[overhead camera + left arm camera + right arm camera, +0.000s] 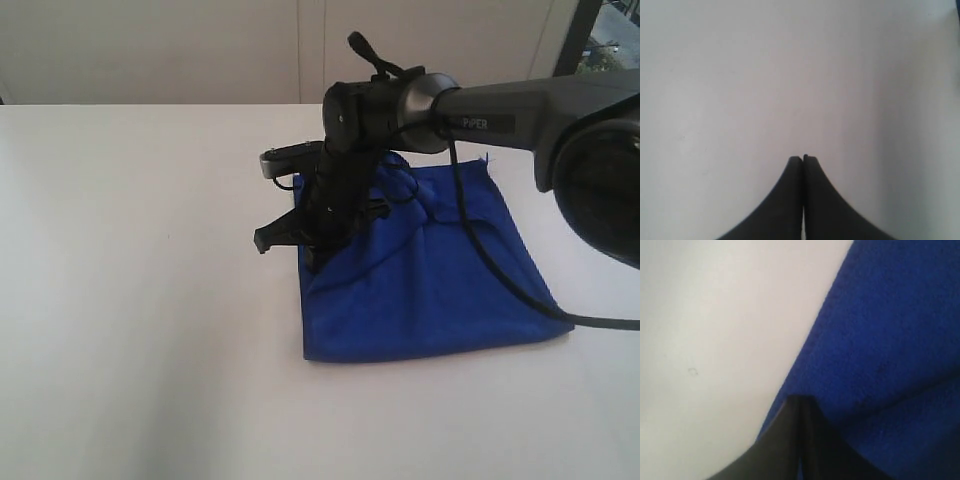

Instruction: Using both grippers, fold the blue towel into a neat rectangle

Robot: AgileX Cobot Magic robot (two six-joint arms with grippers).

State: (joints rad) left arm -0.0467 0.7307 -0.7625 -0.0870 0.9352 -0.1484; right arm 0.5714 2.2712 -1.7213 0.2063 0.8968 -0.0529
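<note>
Right claw (800,401): jaws pressed together, tips at side hem of blue towel (440,290); cannot tell if cloth is pinched. Placement probably for catching or smoothing hem. Left claw (803,159): closed, empty, over bare counter (140,320), clear of work. Towel appears folded over, roughly square, rumpled near right claw. Counter white, matte; pale wall (180,50) behind.

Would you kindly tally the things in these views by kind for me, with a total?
blue towel: 1
pairs of jaws: 2
black cable: 1
white table: 1
Total: 5
</note>
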